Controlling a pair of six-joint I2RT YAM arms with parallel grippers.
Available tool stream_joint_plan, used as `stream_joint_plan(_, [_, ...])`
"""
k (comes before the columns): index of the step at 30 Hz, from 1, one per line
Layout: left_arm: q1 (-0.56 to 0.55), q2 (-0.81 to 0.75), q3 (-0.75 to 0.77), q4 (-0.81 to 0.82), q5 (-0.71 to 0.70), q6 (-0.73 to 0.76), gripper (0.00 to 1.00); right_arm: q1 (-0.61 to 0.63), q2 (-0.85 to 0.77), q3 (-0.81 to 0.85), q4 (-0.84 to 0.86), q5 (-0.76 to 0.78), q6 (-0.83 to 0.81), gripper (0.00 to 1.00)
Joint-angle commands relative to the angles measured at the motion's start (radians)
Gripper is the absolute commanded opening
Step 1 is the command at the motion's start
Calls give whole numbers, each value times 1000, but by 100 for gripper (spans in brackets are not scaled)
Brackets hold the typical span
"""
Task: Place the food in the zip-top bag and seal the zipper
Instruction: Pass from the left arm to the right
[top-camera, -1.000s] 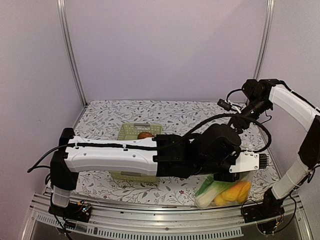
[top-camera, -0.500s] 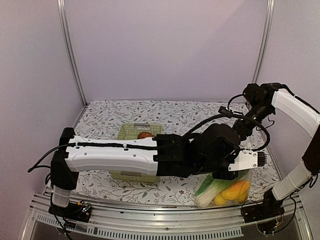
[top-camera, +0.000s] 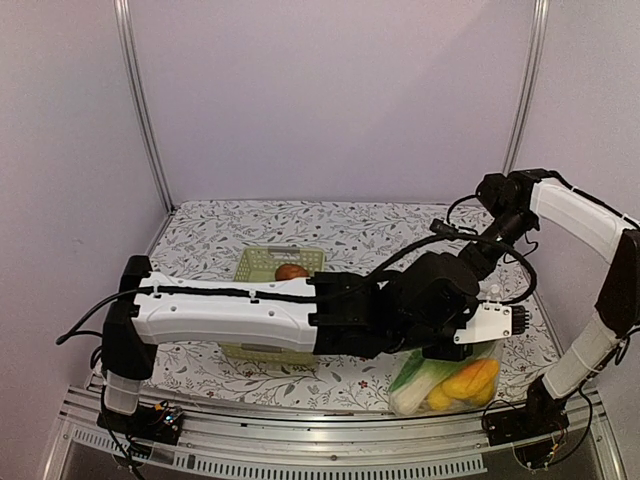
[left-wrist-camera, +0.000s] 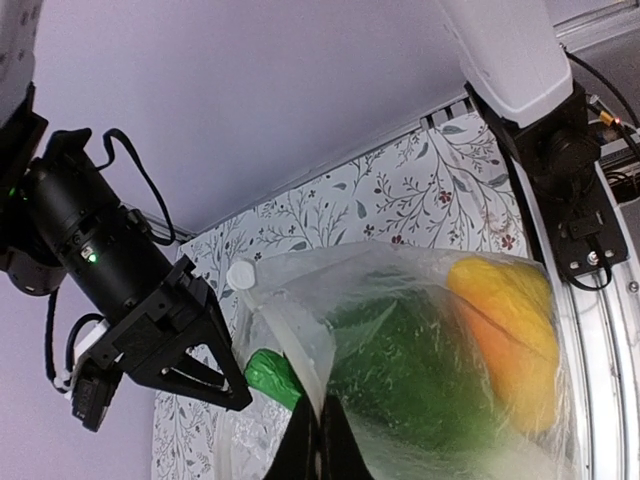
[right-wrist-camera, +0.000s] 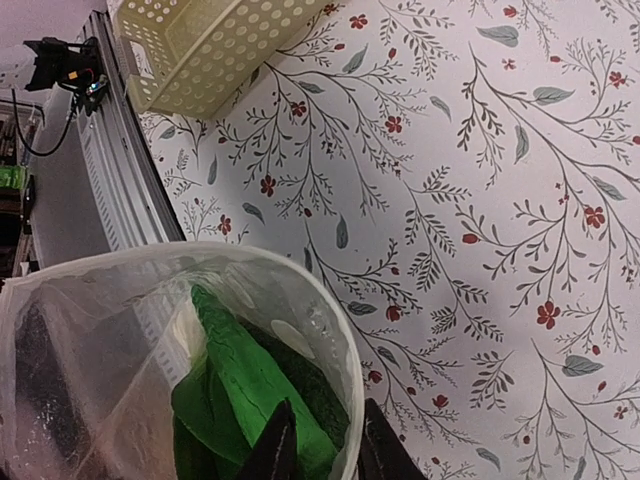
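Note:
The zip-top bag (top-camera: 452, 385) stands at the table's near right edge, holding green, yellow and orange food (top-camera: 462, 382). In the left wrist view my left gripper (left-wrist-camera: 320, 428) is shut on the whitish zipper (left-wrist-camera: 290, 350) at the bag's mouth, with a green leafy piece (left-wrist-camera: 420, 370) and an orange piece (left-wrist-camera: 505, 320) behind the plastic. My right gripper (right-wrist-camera: 328, 420) straddles the opposite rim (right-wrist-camera: 345, 350). One finger is inside over the green leaf (right-wrist-camera: 240, 380) and one outside, with a narrow gap still showing. A reddish-brown food piece (top-camera: 291, 271) lies in the basket.
The pale green lattice basket (top-camera: 255, 262) sits mid-table, partly under my left forearm (top-camera: 230, 310). That forearm spans the table from left to right. The metal rail (top-camera: 300, 455) runs along the near edge just below the bag. Frame posts stand at the back corners.
My right gripper has come in and down over the bag's mouth and its jaws have narrowed around the rim. The left arm and bag have stayed put.

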Motion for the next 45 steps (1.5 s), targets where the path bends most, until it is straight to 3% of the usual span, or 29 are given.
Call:
stream_joint_plan(1, [5,-37,-20,27,-8,-1,0,12,20,10,-4,-16,6,11])
stream_joint_plan(2, [6,-38,-20,29,-10,-1,0,13,24,16,-6,-16,6,2])
stream_joint_plan(3, [7,-39,-22,31,-12,-2,0,13,26,26,-6,-17,7,0])
stream_joint_plan(14, [81,-93,-90,113,-98,-163,1,12,-15,273,21,-9,73,0])
stream_joint_plan(25, [162,-49,-111,130,-211,-268,5,12,-22,192,94,-48,103,0])
stream_joint_plan(37, [161,-93,-203,183,-204,-281,37,10,-31,165,191,-1,154,0])
stream_joint_plan(45, [112,-310,-383,309,-181,-265,46,1,-12,156,229,-12,172,0])
